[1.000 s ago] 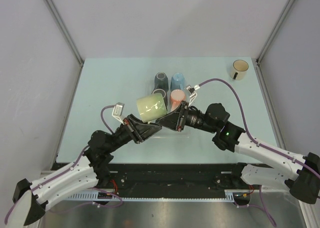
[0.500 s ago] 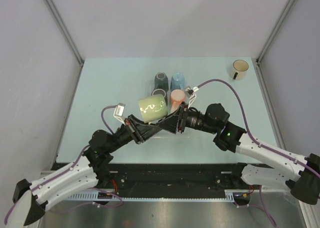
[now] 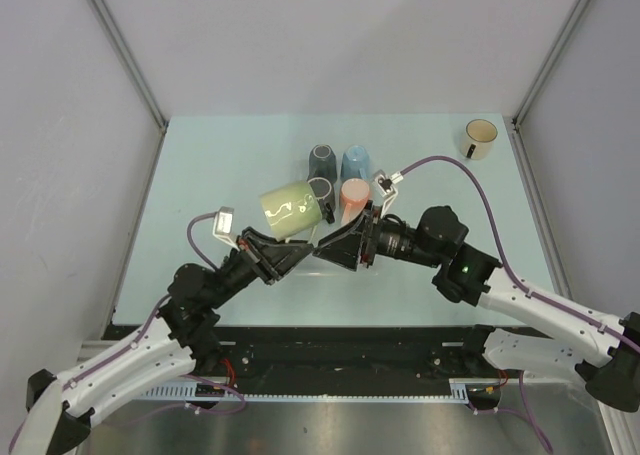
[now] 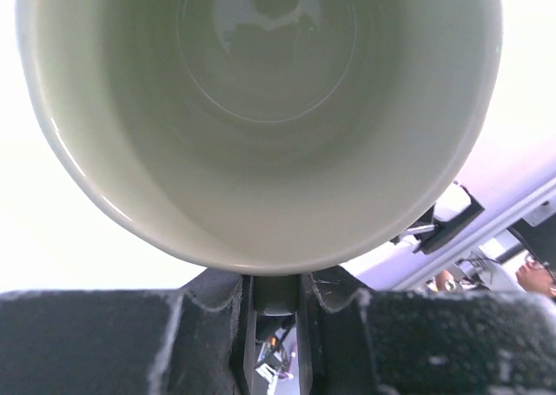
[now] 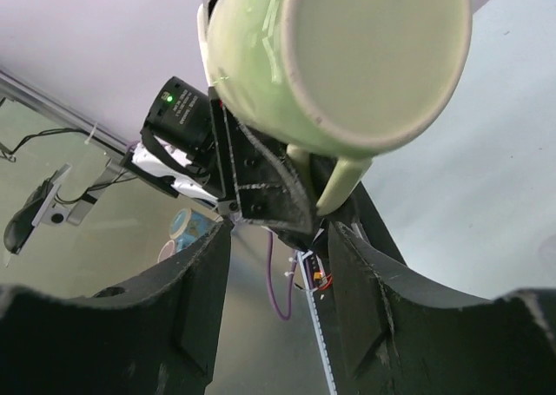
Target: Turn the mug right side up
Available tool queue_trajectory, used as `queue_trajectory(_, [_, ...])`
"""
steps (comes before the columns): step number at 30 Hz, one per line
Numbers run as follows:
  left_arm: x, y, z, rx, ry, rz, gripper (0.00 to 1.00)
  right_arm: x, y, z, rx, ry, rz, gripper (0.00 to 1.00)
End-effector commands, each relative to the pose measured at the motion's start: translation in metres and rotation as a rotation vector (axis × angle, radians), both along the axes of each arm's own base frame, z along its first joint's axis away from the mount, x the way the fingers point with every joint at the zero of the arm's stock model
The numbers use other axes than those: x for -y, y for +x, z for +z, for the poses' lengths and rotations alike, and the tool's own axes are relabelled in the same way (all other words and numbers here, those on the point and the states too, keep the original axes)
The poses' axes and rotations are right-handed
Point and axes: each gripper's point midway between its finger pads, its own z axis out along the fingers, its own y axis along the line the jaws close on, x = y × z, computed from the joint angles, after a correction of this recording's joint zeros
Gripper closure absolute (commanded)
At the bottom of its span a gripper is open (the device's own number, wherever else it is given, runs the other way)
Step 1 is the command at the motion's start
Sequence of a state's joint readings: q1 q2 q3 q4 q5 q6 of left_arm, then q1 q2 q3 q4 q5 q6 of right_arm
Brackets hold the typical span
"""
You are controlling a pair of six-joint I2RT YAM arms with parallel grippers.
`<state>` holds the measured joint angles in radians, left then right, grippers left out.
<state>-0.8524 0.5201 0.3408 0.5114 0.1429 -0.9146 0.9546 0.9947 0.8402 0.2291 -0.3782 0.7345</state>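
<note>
Pale-green glazed ceramic mug [image 3: 290,207]: aloft, tilted, midway between counter's side edges; left gripper [image 4: 276,295] clamped on handle [image 5: 334,182], right gripper [image 3: 325,251] fingers apart. Risk: mug pivots in handle-pinch, drops.

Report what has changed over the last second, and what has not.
The green mug shifted left and tilted slightly. The left gripper, shut on the handle, carried it as the left arm drew back to the left. The right gripper is open and clear of the mug; whether it gripped earlier is unclear. The cluster of cups and the beige mug in the far right corner stayed put.
</note>
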Motion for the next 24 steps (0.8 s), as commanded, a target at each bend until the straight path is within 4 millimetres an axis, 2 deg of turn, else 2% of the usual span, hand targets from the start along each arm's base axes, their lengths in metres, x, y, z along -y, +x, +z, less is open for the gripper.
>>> queue_trajectory(1, [-0.022, 0.0, 0.06, 0.155, -0.098, 0.094, 1.0, 0.008, -0.011, 0.033, 0.078, 0.055, 0.02, 0.46])
queue_trajectory(7, [-0.029, 0.002, 0.07, 0.174, -0.086, 0.14, 1.0, 0.011, -0.008, 0.033, 0.087, 0.042, -0.005, 0.46])
queue_trajectory(9, [-0.036, 0.012, 0.072, 0.172, -0.024, 0.209, 1.0, 0.017, -0.002, 0.025, 0.085, -0.004, -0.055, 0.47])
queue_trajectory(10, [-0.039, 0.018, 0.072, 0.163, 0.001, 0.248, 1.0, 0.023, -0.001, 0.029, 0.096, -0.007, -0.079, 0.47])
queue_trajectory(11, [-0.043, 0.025, 0.073, 0.157, 0.032, 0.287, 1.0, 0.029, 0.001, 0.019, 0.084, -0.05, -0.105, 0.47])
queue_trajectory(12, [-0.051, 0.035, 0.075, 0.141, 0.098, 0.359, 1.0, 0.037, 0.009, 0.015, 0.078, -0.076, -0.17, 0.47])
queue_trajectory(14, [-0.058, 0.055, 0.07, 0.107, 0.199, 0.449, 1.0, 0.055, 0.012, 0.008, 0.073, -0.132, -0.239, 0.47])
queue_trajectory(16, [-0.077, 0.076, 0.068, 0.066, 0.337, 0.567, 1.0, 0.073, 0.024, 0.006, 0.063, -0.169, -0.351, 0.48])
queue_trajectory(17, [-0.075, 0.091, 0.056, 0.031, 0.412, 0.591, 1.0, 0.083, 0.026, -0.006, 0.039, -0.223, -0.392, 0.47])
queue_trajectory(19, [-0.092, 0.109, 0.056, -0.008, 0.483, 0.659, 1.0, 0.098, 0.038, -0.013, 0.014, -0.267, -0.495, 0.47])
queue_trajectory(22, [-0.101, 0.147, 0.033, -0.139, 0.601, 0.698, 1.0, 0.117, 0.047, -0.029, -0.007, -0.353, -0.59, 0.47])
queue_trajectory(23, [-0.105, 0.154, 0.024, -0.176, 0.636, 0.706, 1.0, 0.121, 0.048, -0.035, -0.011, -0.384, -0.602, 0.47])
queue_trajectory(24, [-0.102, 0.171, 0.013, -0.208, 0.684, 0.705, 1.0, 0.124, 0.049, -0.034, -0.009, -0.39, -0.618, 0.47])
